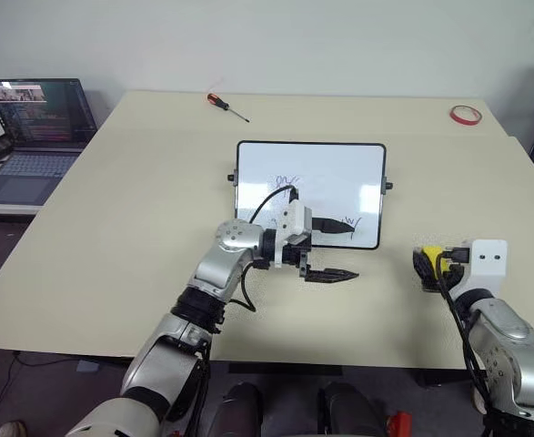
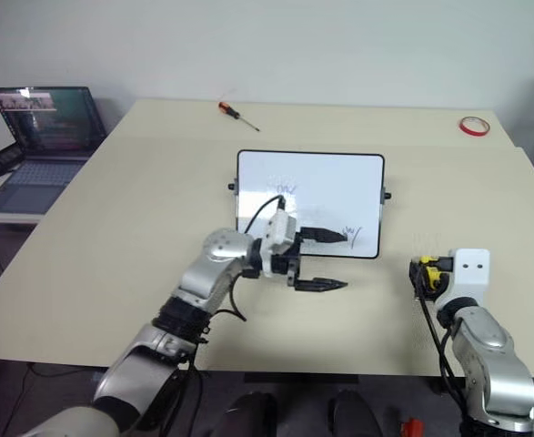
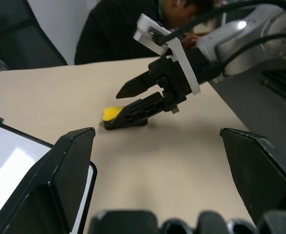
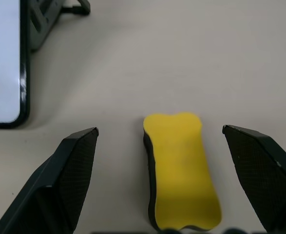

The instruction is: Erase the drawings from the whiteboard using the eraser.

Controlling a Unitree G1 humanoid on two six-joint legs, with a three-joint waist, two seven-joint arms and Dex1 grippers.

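Note:
The whiteboard [image 1: 330, 173] stands propped up at the table's middle, with thin blue drawings near its centre [image 1: 287, 180] and at its near right corner [image 1: 350, 221]. My left gripper [image 1: 351, 251] points to the right along the board's near edge. It is open, one finger over the board and the other over the table, with nothing between them. The yellow eraser [image 4: 181, 170] with its dark base lies on the table to the right of the board. My right gripper [image 4: 161, 130] is open, one finger on each side of the eraser, and neither touches it.
A laptop [image 1: 39, 118] stands on a side table at the far left. A red-handled screwdriver [image 1: 226, 106] lies at the table's back, and a red tape ring [image 1: 464, 114] at the back right. A person in dark clothing [image 3: 133, 29] sits past the table's right side.

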